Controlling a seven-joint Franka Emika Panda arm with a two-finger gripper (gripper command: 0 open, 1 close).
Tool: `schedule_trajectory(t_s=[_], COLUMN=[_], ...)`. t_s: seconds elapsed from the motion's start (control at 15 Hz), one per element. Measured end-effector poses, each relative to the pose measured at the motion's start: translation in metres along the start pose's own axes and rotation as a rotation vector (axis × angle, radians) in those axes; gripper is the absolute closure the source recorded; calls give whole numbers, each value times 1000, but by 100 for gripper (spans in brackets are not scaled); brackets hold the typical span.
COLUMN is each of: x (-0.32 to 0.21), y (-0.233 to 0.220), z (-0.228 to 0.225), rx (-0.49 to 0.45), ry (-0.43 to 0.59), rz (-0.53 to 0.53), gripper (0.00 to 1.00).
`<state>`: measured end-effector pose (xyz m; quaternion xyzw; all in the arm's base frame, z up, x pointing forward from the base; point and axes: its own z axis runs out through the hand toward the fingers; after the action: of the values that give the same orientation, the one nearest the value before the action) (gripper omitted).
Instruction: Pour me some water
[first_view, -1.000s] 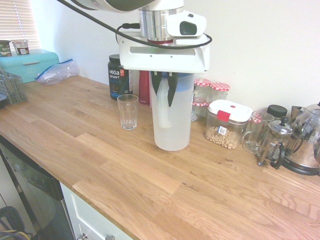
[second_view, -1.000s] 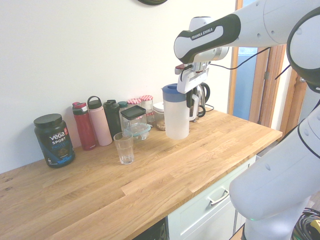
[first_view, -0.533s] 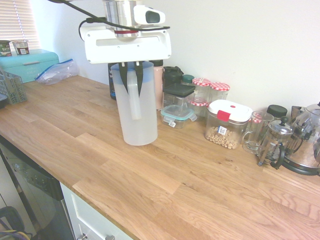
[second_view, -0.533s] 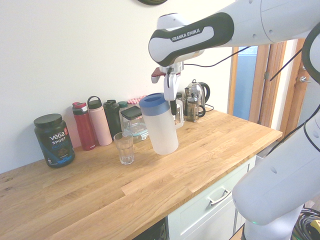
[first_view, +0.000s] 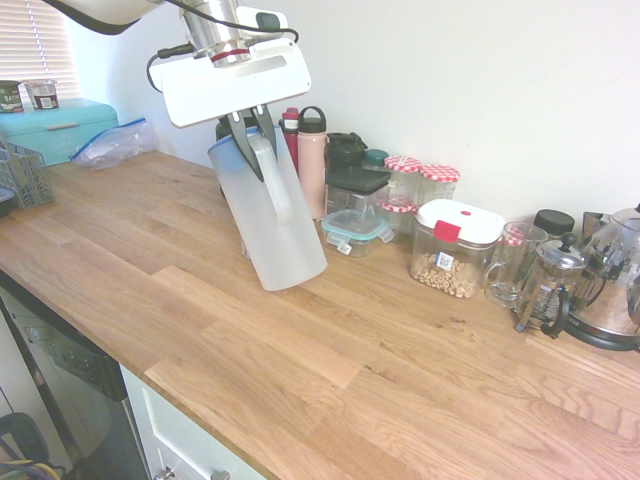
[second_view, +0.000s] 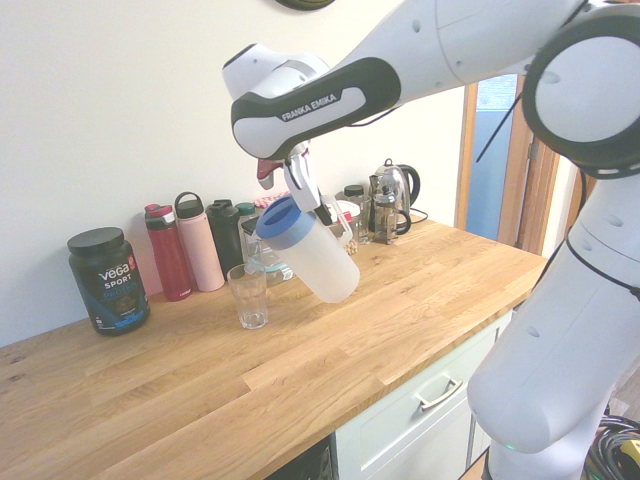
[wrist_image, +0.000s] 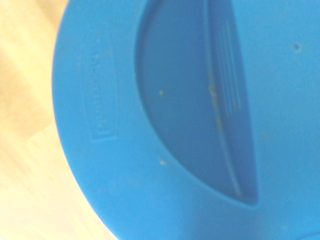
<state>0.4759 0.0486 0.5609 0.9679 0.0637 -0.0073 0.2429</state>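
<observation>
Wooden countertop (first_view: 300, 370) beneath drinking glass (second_view: 249, 298)

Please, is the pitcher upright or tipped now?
Tipped: the pitcher leans, its blue lid toward the drinking glass.

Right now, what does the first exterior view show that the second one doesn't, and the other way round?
Only the first exterior view: the turquoise box, the plastic bag and the wire basket.
Only the second exterior view: the doorway's wooden frame and the drawer handle.
Both: the tilted pitcher, its handle held in the fingers, and the pink bottle.
</observation>
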Motion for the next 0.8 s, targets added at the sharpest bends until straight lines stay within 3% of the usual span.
schedule_trajectory(t_s=[0.8], x=[49], y=[-30], z=[15], rx=[-197], ry=[-158], rz=[-69], gripper=[100])
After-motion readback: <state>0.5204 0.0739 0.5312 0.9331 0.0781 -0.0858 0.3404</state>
